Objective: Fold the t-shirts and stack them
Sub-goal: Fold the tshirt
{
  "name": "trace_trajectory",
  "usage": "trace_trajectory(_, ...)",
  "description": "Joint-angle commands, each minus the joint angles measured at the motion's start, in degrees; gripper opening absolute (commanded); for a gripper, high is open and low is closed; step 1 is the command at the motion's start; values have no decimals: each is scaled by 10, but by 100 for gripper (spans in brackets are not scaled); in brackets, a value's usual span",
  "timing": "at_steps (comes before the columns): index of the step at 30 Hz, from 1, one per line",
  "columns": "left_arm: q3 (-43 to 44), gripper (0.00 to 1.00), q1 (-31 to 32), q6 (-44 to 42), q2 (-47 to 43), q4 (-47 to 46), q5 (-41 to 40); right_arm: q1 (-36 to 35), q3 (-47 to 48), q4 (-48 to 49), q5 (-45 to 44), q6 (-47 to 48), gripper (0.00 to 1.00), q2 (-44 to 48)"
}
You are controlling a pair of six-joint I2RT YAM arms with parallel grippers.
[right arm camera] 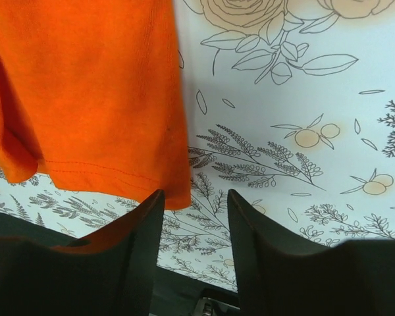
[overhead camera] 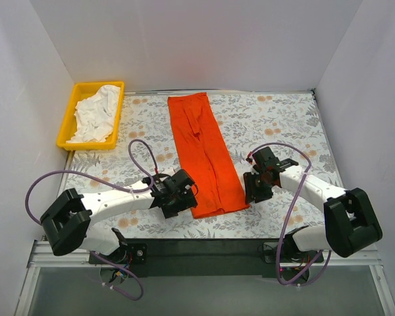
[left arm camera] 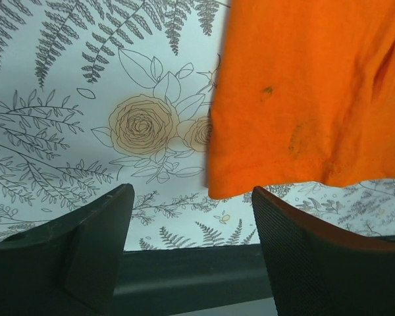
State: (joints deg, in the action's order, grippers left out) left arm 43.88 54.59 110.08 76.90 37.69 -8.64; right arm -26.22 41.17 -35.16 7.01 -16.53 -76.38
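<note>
The orange-red t-shirt (overhead camera: 203, 153) lies folded into a long narrow strip down the middle of the table. The white t-shirt (overhead camera: 97, 113) sits crumpled in the yellow tray (overhead camera: 74, 103) at the back left. My left gripper (overhead camera: 182, 199) is open and empty beside the strip's near left corner; that corner shows in the left wrist view (left arm camera: 303, 99), just beyond my jaws (left arm camera: 192, 230). My right gripper (overhead camera: 255, 187) is open and empty beside the strip's near right corner, whose hem shows in the right wrist view (right arm camera: 85, 92) just beyond my jaws (right arm camera: 195, 227).
The table carries a floral-patterned cloth (overhead camera: 276, 122). White walls close it in on three sides. A dark rail (overhead camera: 204, 247) runs along the near edge by the arm bases.
</note>
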Motion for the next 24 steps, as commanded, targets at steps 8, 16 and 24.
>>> trace_trajectory(8, 59, 58, 35, 56, 84, 4, -51, 1, -4, 50, 46, -3, 39, -18)
trace_trajectory(16, 68, 57, 53, 58, 118, 3, -36, -1, -18, 54, 47, -9, 39, -22)
trace_trajectory(24, 75, 56, 70, 70, 144, 5, -23, -6, -43, 55, 45, -7, 33, -33)
